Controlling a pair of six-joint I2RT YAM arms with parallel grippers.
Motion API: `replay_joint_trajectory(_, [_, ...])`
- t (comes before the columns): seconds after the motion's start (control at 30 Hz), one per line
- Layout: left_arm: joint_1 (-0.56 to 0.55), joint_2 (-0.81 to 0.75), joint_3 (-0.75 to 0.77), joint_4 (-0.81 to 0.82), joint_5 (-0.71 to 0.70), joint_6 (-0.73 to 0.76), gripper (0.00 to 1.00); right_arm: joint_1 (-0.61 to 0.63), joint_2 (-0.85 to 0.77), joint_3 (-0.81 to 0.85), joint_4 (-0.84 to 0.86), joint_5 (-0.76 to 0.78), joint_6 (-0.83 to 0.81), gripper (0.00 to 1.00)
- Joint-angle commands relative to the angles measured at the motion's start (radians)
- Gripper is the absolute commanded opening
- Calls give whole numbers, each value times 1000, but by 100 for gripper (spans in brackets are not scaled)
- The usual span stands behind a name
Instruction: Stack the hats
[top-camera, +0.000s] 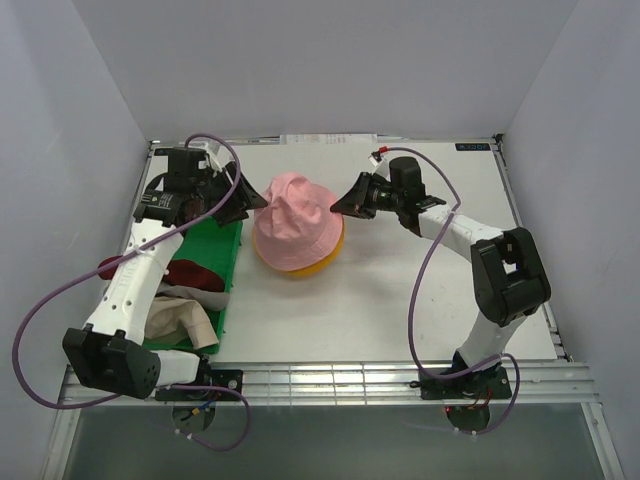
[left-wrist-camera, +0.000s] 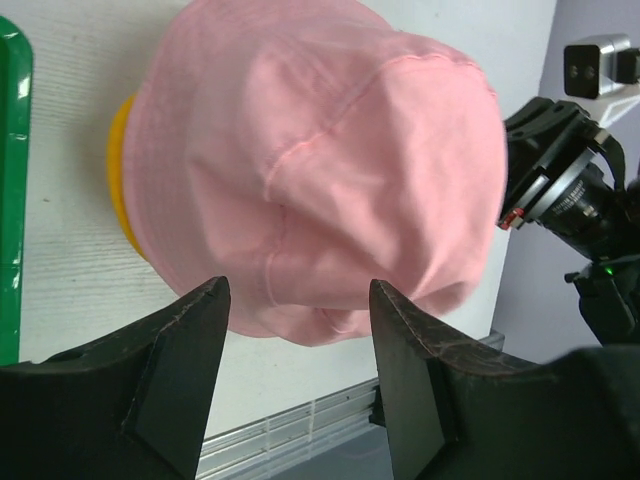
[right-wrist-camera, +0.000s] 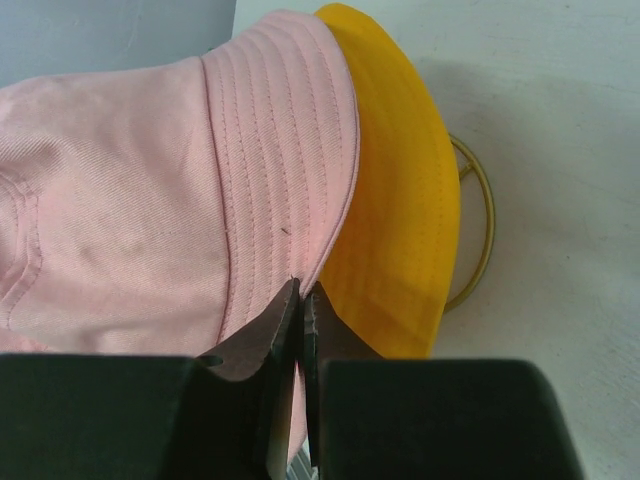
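Observation:
The pale pink hat sits on top of the yellow-orange hat in the middle of the table. My right gripper is shut on the pink hat's right brim edge, and the yellow-orange hat lies just beneath. My left gripper is open and empty, just off the pink hat's left side; its fingers do not touch the hat. The dark red hat, a grey hat and the beige hat lie piled at the left.
The green tray lies under the left arm and holds the spare hats; its edge shows in the left wrist view. A gold wire ring pokes out from under the yellow-orange hat. White walls enclose three sides.

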Motion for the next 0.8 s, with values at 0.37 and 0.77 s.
replay_joint_trajectory(0.37, [131, -99, -193, 138, -8, -155, 69, -14, 16, -50, 76, -26, -10, 8])
replay_joint_trajectory(0.77, [183, -115, -440, 333, 196, -252, 55, -19, 17, -86, 109, -33, -6, 8])
